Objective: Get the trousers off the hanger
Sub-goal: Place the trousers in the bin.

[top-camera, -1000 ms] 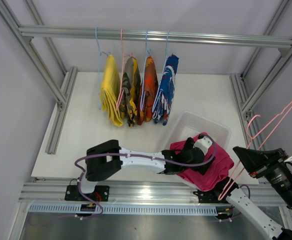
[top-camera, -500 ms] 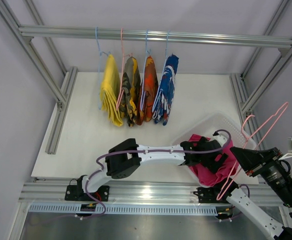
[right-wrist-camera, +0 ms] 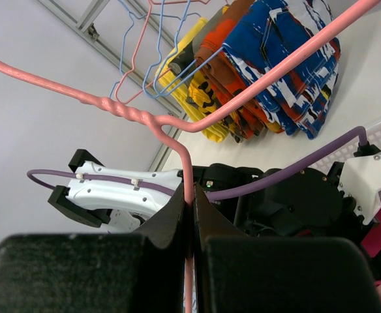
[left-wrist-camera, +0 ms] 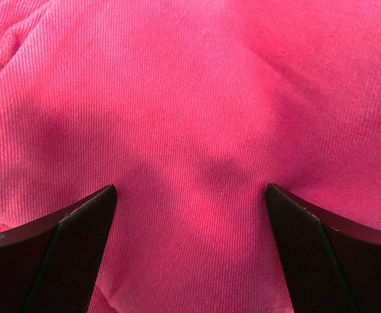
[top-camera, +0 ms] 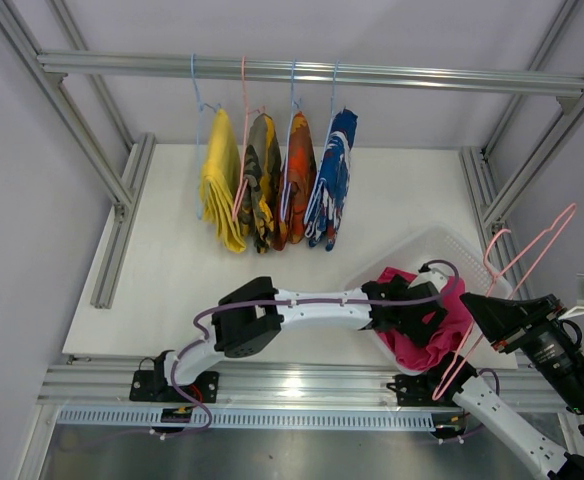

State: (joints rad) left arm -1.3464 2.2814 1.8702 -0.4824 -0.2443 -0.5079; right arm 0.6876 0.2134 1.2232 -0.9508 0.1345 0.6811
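The magenta pink trousers [top-camera: 430, 342] lie bunched in a clear plastic basket [top-camera: 452, 240] at the right. My left gripper [top-camera: 419, 312] is right over them. In the left wrist view its fingers [left-wrist-camera: 79, 248] stand wide apart, open, with the pink cloth [left-wrist-camera: 190, 98] filling the view between and beyond them. My right gripper [right-wrist-camera: 190, 202] is shut on a bare pink wire hanger [right-wrist-camera: 269, 72] and holds it up at the far right [top-camera: 532, 250]. Yellow [top-camera: 220, 185], camouflage [top-camera: 259, 180], orange-red [top-camera: 299, 175] and blue-and-white [top-camera: 330, 180] trousers hang on hangers from the rail.
The aluminium rail [top-camera: 422, 76] crosses the back of the frame. Frame posts run down both sides of the white table [top-camera: 172, 270]. The left arm [top-camera: 312, 305] stretches across the near table toward the basket.
The left arm has swung right with the magenta trousers, down into the basket. The basket has shifted right. In the last half second almost nothing moved.
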